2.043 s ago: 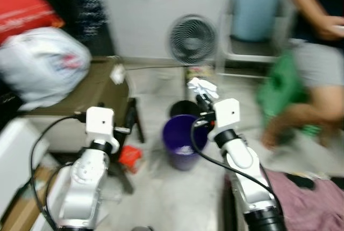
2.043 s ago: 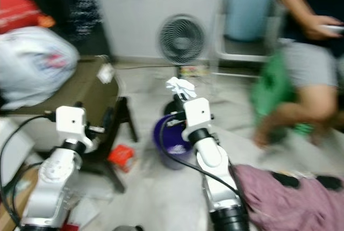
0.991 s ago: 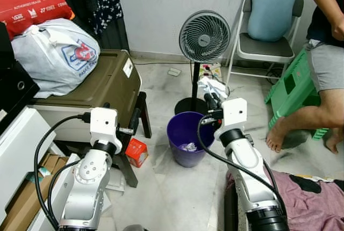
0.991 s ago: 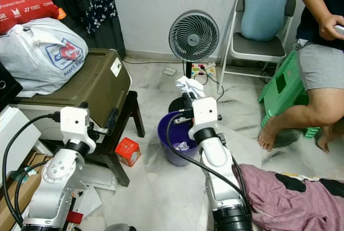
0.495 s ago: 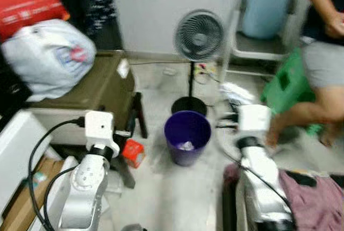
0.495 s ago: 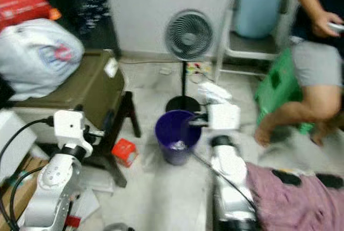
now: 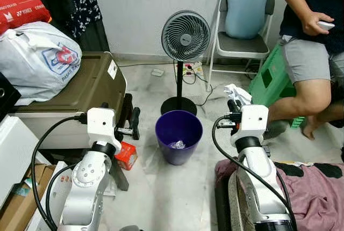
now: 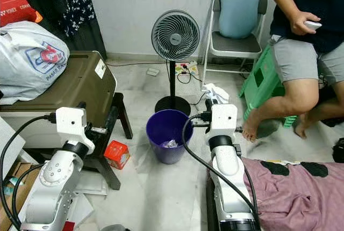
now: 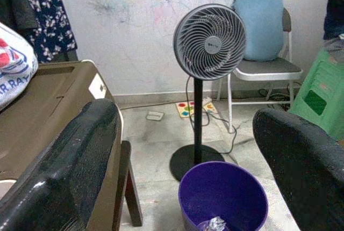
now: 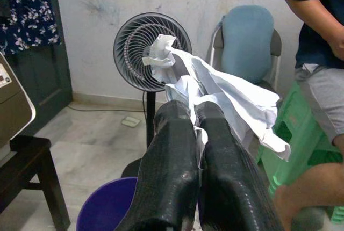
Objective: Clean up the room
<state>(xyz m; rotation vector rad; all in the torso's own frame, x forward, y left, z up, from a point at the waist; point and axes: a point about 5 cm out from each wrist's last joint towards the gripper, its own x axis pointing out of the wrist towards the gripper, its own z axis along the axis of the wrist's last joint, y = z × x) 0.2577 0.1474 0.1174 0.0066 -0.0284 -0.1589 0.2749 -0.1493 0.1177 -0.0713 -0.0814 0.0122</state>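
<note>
A crumpled white paper (image 10: 215, 88) is pinched between the pressed-together fingers of the right gripper (image 10: 196, 134), its loose folds sticking up and out past the fingertips. The gripper holds it raised above the floor, off to the right of the purple bin (image 7: 179, 136), which stands on the floor between the two arms with a small scrap of rubbish (image 7: 176, 145) already lying at its bottom. So the paper is not over the bin's mouth: the bin lies to the left of the fingers and lower, and the right arm, which carries the paper, would probably have to swing left before letting go. The left gripper (image 9: 183, 172) has its fingers spread wide, holding nothing, beside the brown case (image 7: 91, 86). A fan (image 7: 185, 35) stands just behind the bin, and a seated person (image 7: 312, 43) is at the far right.
</note>
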